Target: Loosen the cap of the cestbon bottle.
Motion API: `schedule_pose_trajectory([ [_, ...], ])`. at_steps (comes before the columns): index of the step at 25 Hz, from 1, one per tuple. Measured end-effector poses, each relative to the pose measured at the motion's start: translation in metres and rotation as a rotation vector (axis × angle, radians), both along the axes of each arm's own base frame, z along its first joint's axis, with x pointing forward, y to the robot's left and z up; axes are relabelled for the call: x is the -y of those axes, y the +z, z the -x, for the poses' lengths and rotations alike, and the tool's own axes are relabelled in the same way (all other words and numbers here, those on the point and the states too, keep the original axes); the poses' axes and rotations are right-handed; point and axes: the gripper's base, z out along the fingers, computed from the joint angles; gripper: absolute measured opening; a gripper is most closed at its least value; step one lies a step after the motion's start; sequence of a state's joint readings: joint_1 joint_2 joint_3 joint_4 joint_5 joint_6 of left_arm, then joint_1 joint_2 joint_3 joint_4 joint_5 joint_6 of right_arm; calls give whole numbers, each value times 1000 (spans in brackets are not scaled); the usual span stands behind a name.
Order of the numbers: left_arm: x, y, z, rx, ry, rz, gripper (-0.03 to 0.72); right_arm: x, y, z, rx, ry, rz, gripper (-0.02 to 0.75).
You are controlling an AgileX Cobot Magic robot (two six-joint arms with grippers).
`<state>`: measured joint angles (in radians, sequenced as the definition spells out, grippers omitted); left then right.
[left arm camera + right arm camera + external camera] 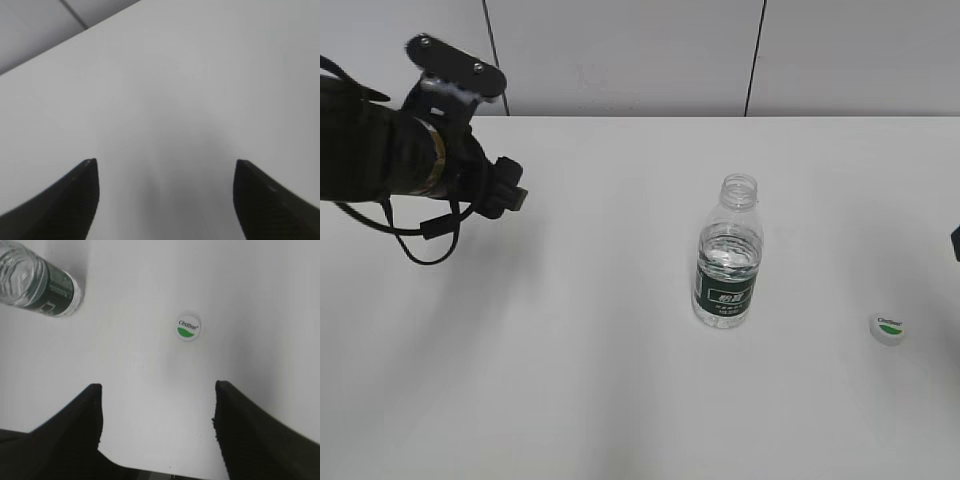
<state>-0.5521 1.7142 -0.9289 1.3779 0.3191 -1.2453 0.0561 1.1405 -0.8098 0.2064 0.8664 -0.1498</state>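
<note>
Cap [188,326] lies off the upright, open-necked bottle [728,255], well to its right on the table [580,380], just ahead of the empty, spread right gripper [157,410], while the left gripper [165,192], also spread and apparently empty, hangs far off.

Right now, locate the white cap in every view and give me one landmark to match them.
Exterior view: cap lies on the table, lower right, apart from the bottle.
Left wrist view: not in it.
Right wrist view: cap upper centre, beyond the open gripper.
Shared landmark: the cestbon bottle, upper left in the right wrist view.
</note>
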Motion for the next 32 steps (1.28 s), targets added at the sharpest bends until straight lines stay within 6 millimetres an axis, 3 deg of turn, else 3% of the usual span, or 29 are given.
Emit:
schedule_pose_trajectory([
  [6, -14, 13, 33, -158, 401, 102, 586, 0, 15, 32, -49, 33, -5, 526],
  [10, -23, 27, 53, -266, 483, 110, 556, 1, 29, 56, -24, 49, -7, 526],
  [18, -36, 80, 95, -345, 381, 219, 544, 1, 55, 112, 121, 74, -32, 526],
  [24, -61, 121, 139, -307, 292, 286, 543, 2, 69, 151, 296, 81, -51, 526],
  [32, -116, 130, 217, -140, 169, 346, 519, 5, 75, 198, 500, 87, -45, 526],
])
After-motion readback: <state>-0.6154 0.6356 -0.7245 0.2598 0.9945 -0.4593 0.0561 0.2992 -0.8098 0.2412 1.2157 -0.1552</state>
